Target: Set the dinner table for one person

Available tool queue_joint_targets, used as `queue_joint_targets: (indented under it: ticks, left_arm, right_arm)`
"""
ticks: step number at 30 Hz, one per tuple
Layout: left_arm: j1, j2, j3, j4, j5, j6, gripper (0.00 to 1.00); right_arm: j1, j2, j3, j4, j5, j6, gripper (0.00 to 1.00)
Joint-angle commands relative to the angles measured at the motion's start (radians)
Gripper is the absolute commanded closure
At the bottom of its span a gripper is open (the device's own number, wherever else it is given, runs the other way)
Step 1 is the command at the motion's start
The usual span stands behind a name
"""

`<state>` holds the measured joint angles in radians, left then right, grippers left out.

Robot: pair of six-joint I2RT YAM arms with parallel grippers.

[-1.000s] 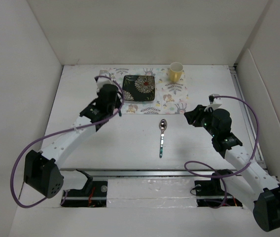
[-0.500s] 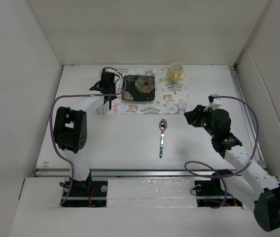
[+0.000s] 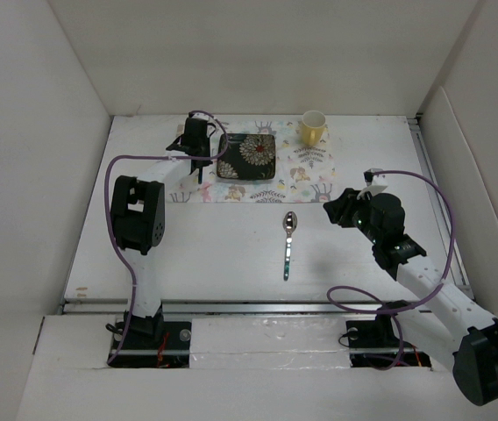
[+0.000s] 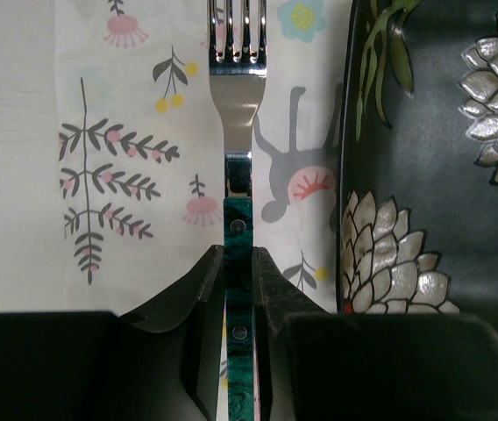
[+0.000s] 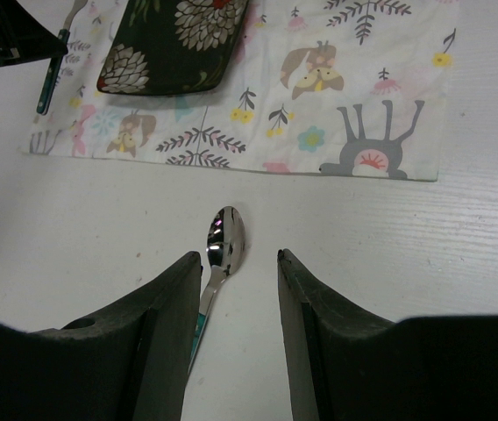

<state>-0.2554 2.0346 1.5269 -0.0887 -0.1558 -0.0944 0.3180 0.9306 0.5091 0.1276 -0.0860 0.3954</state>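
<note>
The white table fills the floor of the walled enclosure and carries everything, its widest bare stretch lying on the near side in front of the two arm bases. On that bare part, near the middle, lies a spoon with a teal handle, its bowl pointing away toward the far side. The right fingers stand open and empty just to the right of the spoon's bowl; in the right wrist view the bowl shows in the gap between them. Beyond the spoon, a placemat printed with animals and leaves lies flat on the far part of the table. A dark square plate with silver flowers sits on the middle of the placemat. Just left of the plate, the left fingers are clamped on the teal handle of a fork, whose tines point away over the placemat's printed cloth; whether the fork touches the cloth cannot be told. Farthest off, a yellow cup stands upright at the placemat's far right corner.
</note>
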Motion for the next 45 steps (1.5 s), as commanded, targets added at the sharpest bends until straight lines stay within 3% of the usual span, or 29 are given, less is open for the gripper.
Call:
queue_joint_targets:
  ticks: [1,16,25,31,34,37,38,39,45]
  left_arm:
    - [0.008,0.038,0.065,0.023,0.007,0.009,1.0]
    - [0.018,0.113,0.111,-0.009,-0.028,-0.005,0.99]
    - [0.027,0.205,0.22,-0.131,-0.061,-0.005,0.89]
    - [0.027,0.165,0.179,-0.1,-0.06,0.005,0.77]
    - [0.027,0.147,0.196,-0.12,-0.076,0.001,0.75]
    - [0.027,0.099,0.19,-0.115,-0.074,-0.018,0.71]
    - [0.027,0.079,0.188,-0.112,-0.053,-0.022,0.71]
    - [0.027,0.063,0.188,-0.114,-0.044,-0.027,0.7]
    - [0.027,-0.147,0.204,-0.14,0.064,-0.152,0.72]
  right_arm:
    - [0.018,0.004,0.02,0.035,0.025,-0.024,0.54]
    - [0.036,0.01,0.023,0.03,0.049,-0.026,0.54]
    - [0.036,0.004,0.025,0.023,0.061,-0.026,0.54]
    - [0.046,0.01,0.023,0.029,0.071,-0.024,0.55]
    - [0.046,0.016,0.023,0.032,0.072,-0.024,0.58]
    - [0.056,0.016,0.022,0.035,0.08,-0.027,0.78]
    - [0.056,0.019,0.02,0.043,0.107,-0.029,0.93]
    - [0.068,0.025,0.022,0.044,0.111,-0.029,0.99]
    - [0.187,0.083,0.055,0.032,0.201,-0.044,1.0]
